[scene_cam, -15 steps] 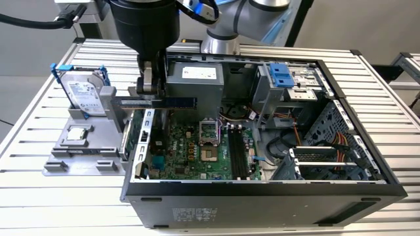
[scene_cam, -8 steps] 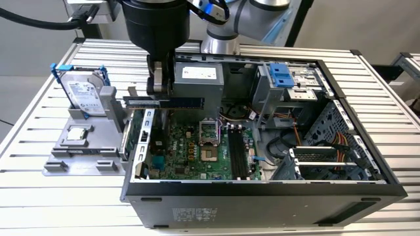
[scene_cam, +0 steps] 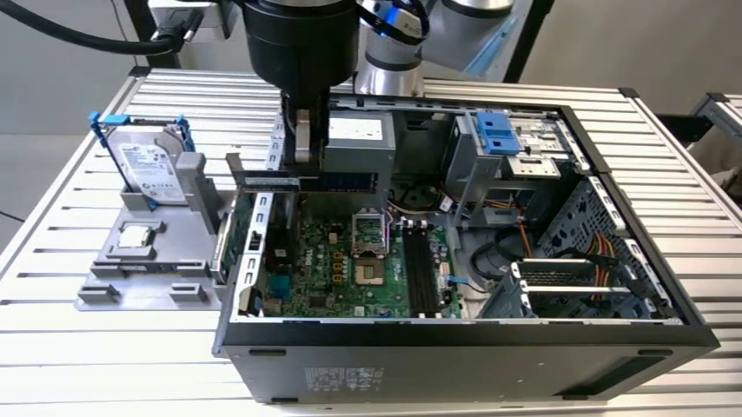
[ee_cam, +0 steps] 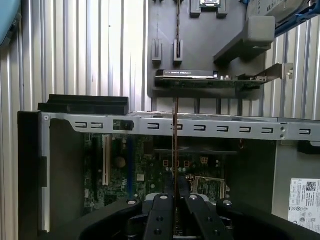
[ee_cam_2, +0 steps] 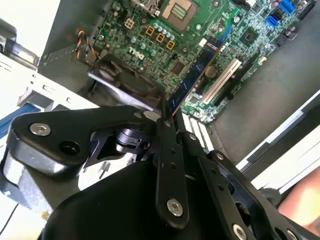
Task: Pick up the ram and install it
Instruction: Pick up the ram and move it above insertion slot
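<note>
Dark blue ram [scene_cam: 346, 181] gripped tight in the hand [scene_cam: 304, 163], above the open computer case [scene_cam: 464, 352].
The stick hangs level over the motherboard [scene_cam: 347, 261], near the case wall on the exterior view's left, clear of the memory slots [scene_cam: 418, 265]; the case lies on the slatted desk [scene_cam: 69, 347] beside a grey fixture [scene_cam: 145, 278].
</note>
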Action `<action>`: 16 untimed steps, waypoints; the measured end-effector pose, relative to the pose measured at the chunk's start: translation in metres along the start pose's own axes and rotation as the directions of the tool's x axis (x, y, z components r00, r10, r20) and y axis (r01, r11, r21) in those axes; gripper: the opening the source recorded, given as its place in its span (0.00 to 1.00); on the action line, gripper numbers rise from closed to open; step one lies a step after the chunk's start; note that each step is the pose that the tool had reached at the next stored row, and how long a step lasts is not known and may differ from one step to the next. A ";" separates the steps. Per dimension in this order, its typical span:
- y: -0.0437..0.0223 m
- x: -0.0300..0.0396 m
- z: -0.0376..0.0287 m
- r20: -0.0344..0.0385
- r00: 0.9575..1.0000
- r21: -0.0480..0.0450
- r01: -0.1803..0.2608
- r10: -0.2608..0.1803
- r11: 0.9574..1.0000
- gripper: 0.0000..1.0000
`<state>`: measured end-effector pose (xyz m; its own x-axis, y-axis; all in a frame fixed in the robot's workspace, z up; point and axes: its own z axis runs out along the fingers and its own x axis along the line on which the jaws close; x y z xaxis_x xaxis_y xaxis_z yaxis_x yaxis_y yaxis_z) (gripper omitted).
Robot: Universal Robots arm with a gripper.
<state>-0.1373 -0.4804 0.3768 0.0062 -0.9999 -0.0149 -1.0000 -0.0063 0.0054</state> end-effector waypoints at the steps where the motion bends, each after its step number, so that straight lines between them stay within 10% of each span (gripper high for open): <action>1: -0.0024 0.0000 -0.0001 0.000 1.000 0.000 0.000 0.000 1.000 0.00; 16: -0.0416 0.0003 -0.0002 0.000 1.000 -0.004 0.000 0.000 1.000 0.00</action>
<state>-0.0957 -0.4804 0.3768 0.0063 -0.9999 -0.0149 -0.9999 -0.0064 0.0091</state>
